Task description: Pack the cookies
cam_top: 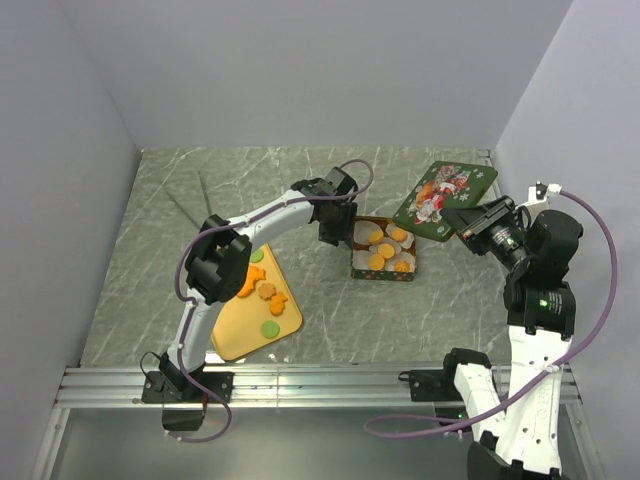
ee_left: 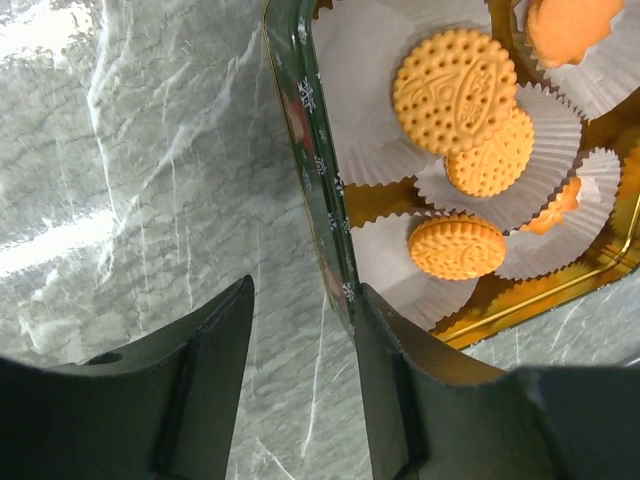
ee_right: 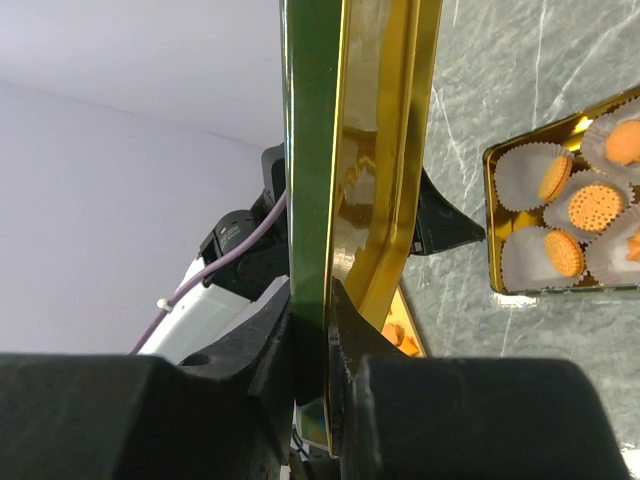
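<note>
Straddles the tin (ee_left: 303, 105) wall with left gripper (ee_left: 305, 290) fingers spread, clamping nothing. Pinches the tilted lid (ee_right: 310, 150) by its edge in the right gripper (ee_right: 312, 312), near the tin. Orange cookies (ee_left: 455, 90) in paper cups (ee_left: 350, 60) inside the tin, more on the yellow board (cam_top: 235, 335).

open path above cookies (cam_top: 376, 237) (lid (cam_top: 445, 198) aside)
</note>
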Available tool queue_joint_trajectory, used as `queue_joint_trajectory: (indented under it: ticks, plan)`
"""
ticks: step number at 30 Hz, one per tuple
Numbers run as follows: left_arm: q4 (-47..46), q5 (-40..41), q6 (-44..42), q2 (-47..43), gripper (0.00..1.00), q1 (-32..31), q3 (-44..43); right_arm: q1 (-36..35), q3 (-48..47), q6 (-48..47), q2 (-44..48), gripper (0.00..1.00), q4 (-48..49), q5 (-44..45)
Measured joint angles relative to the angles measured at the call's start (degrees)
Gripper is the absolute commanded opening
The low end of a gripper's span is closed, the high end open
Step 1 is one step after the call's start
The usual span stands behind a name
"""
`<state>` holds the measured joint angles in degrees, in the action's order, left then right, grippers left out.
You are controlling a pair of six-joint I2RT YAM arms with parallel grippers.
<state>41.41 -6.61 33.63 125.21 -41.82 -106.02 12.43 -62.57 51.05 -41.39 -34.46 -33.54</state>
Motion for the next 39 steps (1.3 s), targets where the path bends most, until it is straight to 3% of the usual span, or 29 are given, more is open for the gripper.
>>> queue_joint_trajectory:
  ticks: [20, 23, 27, 39]
  plan:
    - [0.39, 1.11, 0.04, 2.97, 0.46, -2.34, -4.37, 0.0, 1.01, -0.63, -0.31, 0.0, 0.26, -0.52]
    - [0.83, 1.99, 0.04, 3.56, 0.4, -2.51, -5.38, 0.0, 1.01, -0.83, -0.31, 0.0, 0.28, -0.55]
    - [2.8, 3.87, 0.11, 4.85, 0.24, -2.51, -6.73, 0.0, 1.01, -1.03, -0.39, 0.0, 0.28, -0.55]
    - [7.23, 10.43, 0.22, 7.56, 0.17, -2.29, -9.27, -0.28, 1.31, -1.03, -0.46, 0.0, 0.9, -0.61]
